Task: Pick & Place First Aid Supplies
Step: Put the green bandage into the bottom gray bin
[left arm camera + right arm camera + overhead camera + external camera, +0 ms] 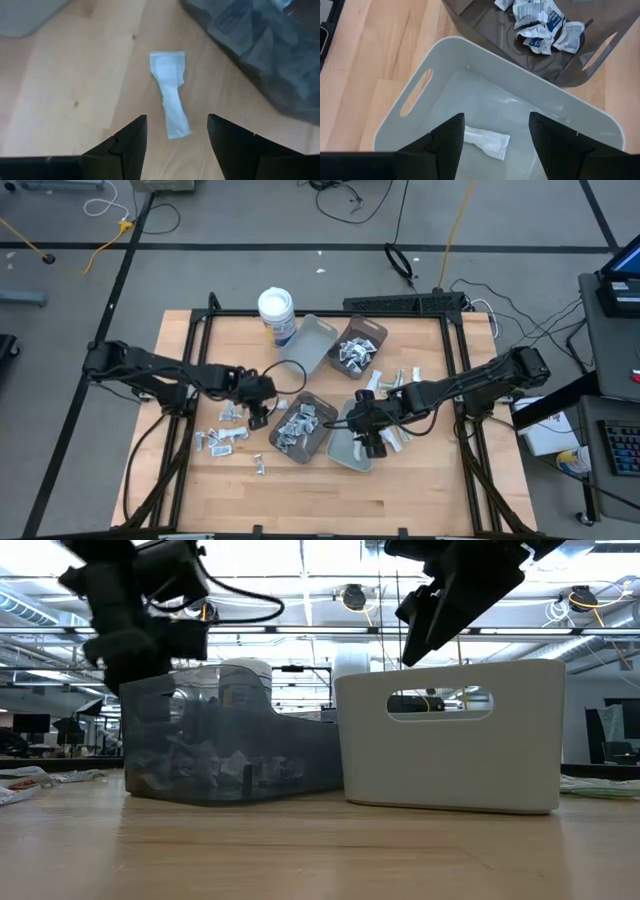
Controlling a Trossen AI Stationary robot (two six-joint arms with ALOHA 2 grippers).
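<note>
**Both grippers spread, one packet on the table, one in the grey tray**

L gripper (262, 416) sits at approx 9 o'clock of the table centre, just beside the dark tray (303, 428) that holds a heap of packets. Its fingers (125, 145) are spread apart w/ nothing between them. Under the gap lies a pale, narrow, crumpled packet (170, 97), flat on the bare wood of the table (75, 75), touching neither finger. The dark tray's wall is near that packet on one side.

R gripper (368, 442) hangs over the light grey tray (450, 60), at approx 5 o'clock of the table centre. Fingers (447, 145) also spread, empty. One white packet (487, 141) lies on the tray floor, below the gap. Beyond the grey tray, touching or nearly so, a brown tray (485, 20) w/ a cluster of printed packets.

More loose packets (225, 435) are scattered on the table at approx 8 o'clock. White tub (277, 310) stands at approx 11 o'clock, by the far edge.
</note>
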